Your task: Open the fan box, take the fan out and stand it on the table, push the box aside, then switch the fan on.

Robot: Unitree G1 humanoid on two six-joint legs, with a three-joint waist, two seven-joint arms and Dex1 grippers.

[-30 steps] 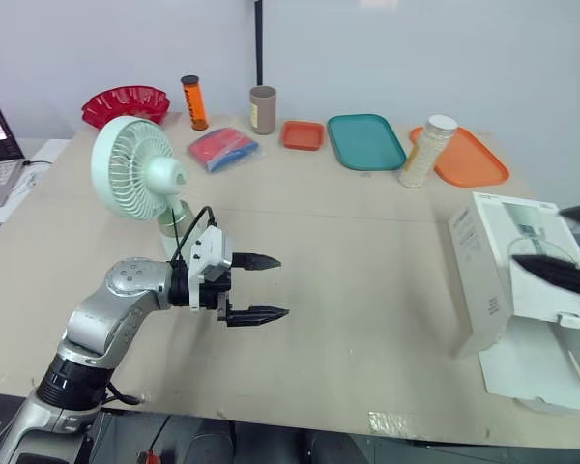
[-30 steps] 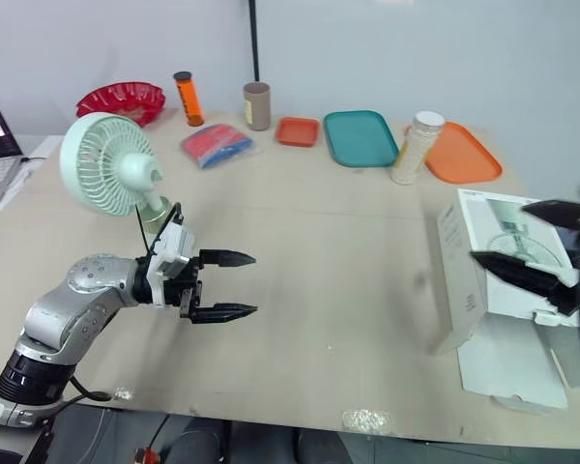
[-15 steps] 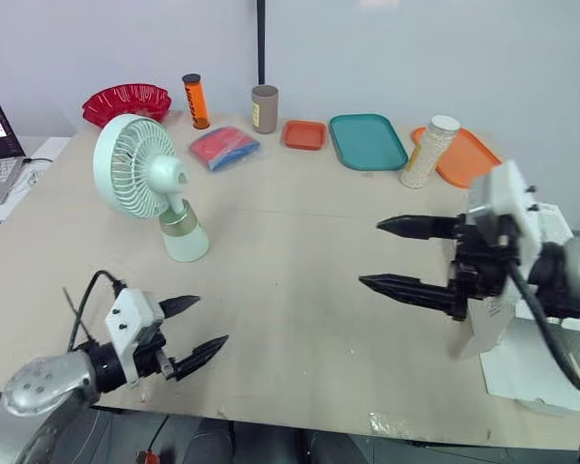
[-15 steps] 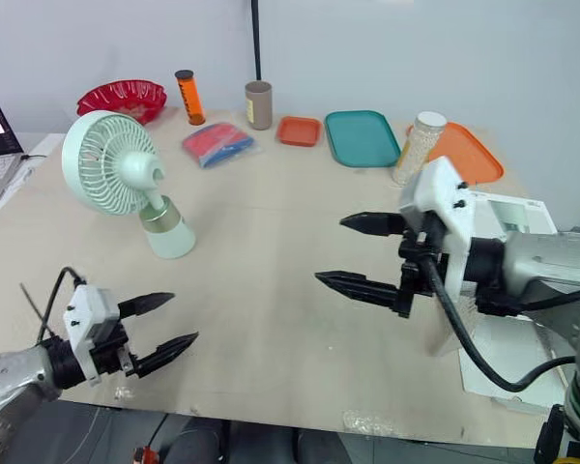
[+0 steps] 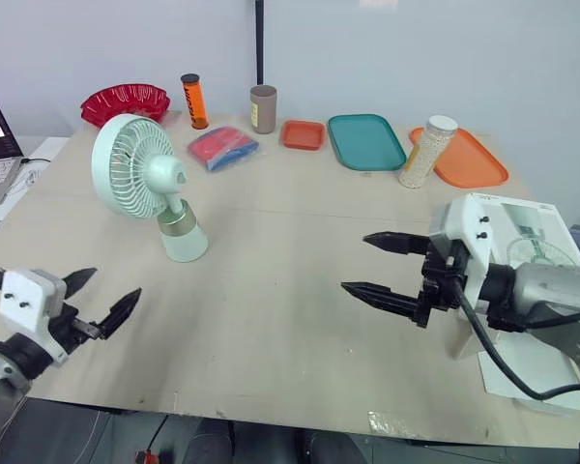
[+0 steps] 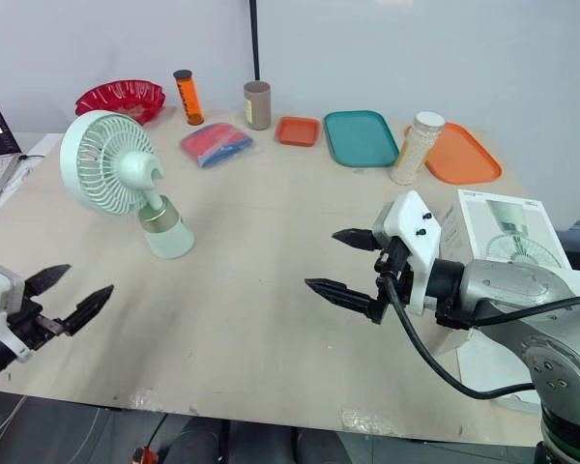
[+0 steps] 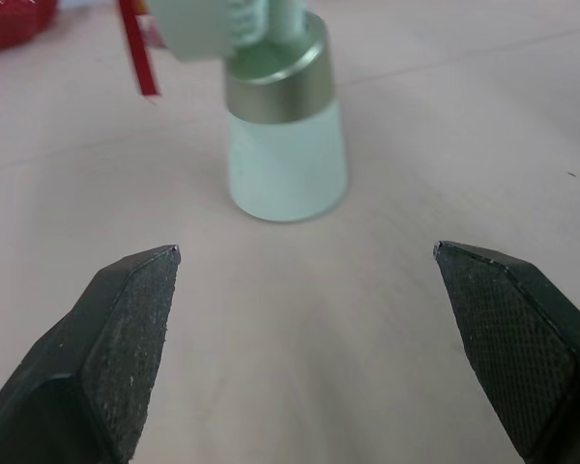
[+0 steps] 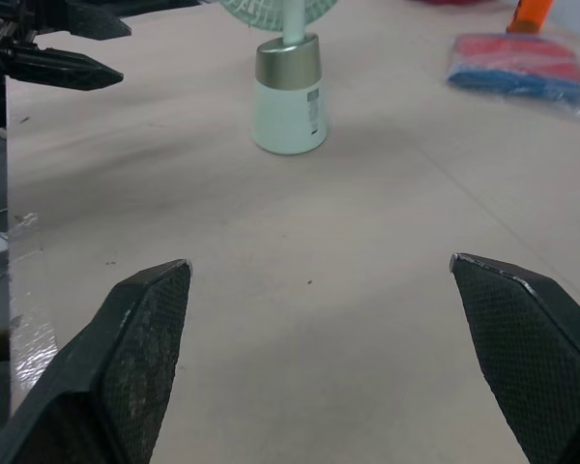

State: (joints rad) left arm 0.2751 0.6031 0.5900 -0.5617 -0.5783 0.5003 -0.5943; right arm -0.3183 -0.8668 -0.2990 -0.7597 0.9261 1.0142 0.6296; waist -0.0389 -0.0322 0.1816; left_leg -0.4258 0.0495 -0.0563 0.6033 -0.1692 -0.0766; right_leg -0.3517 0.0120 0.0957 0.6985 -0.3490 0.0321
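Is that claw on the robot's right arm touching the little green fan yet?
Apart. In the left eye view a wide stretch of bare table lies between the open right gripper and the fan, which stands upright.

Nothing here can be read. The fan box [image 6: 510, 230] has a printed picture and a few small lines of print on its top face, all too fine to make out. The orange tube [image 5: 192, 101] at the back of the counter [image 5: 300, 242] bears dark lettering down its side, illegible. A small label on the base of the fan [image 8: 288, 111] is equally unreadable.
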